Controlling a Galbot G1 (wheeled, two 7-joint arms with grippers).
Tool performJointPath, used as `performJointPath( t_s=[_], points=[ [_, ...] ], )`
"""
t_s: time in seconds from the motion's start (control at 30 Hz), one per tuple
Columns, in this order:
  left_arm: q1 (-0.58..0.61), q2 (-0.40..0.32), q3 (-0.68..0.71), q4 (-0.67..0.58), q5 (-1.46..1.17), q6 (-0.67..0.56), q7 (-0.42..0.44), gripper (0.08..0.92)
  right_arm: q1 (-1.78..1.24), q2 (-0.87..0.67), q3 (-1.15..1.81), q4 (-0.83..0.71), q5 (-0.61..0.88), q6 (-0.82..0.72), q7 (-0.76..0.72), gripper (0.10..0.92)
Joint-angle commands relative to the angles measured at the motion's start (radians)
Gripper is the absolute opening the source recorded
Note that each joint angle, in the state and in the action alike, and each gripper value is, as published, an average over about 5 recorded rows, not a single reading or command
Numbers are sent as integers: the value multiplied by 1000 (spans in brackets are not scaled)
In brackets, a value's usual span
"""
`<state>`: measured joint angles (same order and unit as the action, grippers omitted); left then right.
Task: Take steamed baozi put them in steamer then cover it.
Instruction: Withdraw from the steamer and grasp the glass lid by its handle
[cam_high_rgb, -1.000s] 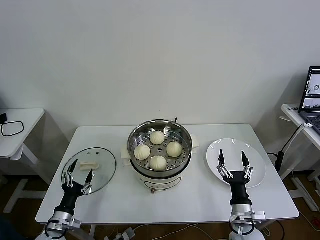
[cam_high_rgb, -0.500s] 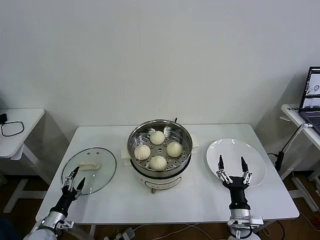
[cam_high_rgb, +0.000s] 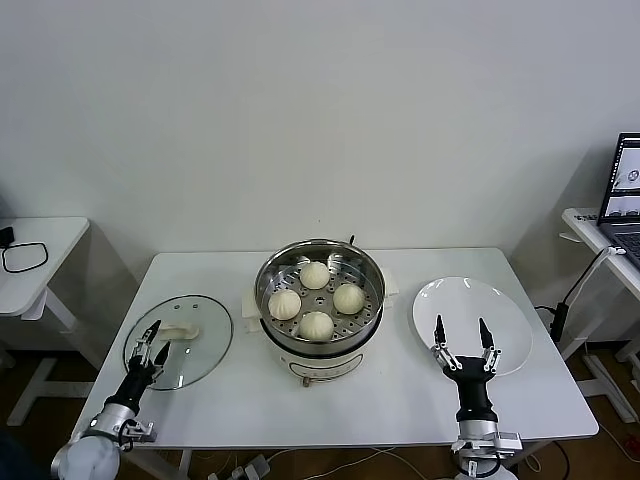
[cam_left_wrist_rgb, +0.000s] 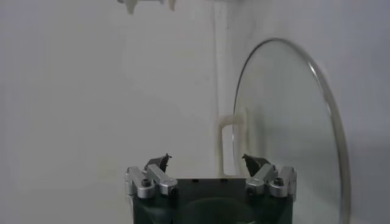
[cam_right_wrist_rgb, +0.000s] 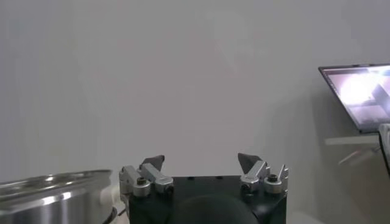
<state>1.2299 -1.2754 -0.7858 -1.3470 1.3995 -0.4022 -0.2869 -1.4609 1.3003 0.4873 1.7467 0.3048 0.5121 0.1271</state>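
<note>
Four steamed baozi (cam_high_rgb: 316, 301) in the steamer (cam_high_rgb: 320, 270), resting on the perforated tray, at the middle of the white bench (cam_high_rgb: 400, 390). Cover (cam_high_rgb: 179, 339) lying flat on the bench to the left of the steamer, white handle up, not on the pot. Left gripper (cam_high_rgb: 151, 339) low at the near edge of the cover, fingers (cam_left_wrist_rgb: 157, 163) apart, holding nothing; cover handle straight ahead in the left wrist view. Right gripper (cam_high_rgb: 460, 333) at the near edge of a white plate (cam_high_rgb: 472, 305) to the right of the steamer, fingers spread, holding nothing. Laptop (cam_high_rgb: 625, 195) open on a side desk at far right.
</note>
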Motion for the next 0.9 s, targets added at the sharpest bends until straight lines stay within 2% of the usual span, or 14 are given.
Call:
performJointPath(
  t_s=[0.03,0.9],
  points=[
    [-65,5,26,36,17,22,-6,823,-1,2,-3,-13,-6,2,-1,823],
    [-184,3,76,173,36,55,-30,820,-11,4,-19,-30,-42,13,-3,823]
  ],
)
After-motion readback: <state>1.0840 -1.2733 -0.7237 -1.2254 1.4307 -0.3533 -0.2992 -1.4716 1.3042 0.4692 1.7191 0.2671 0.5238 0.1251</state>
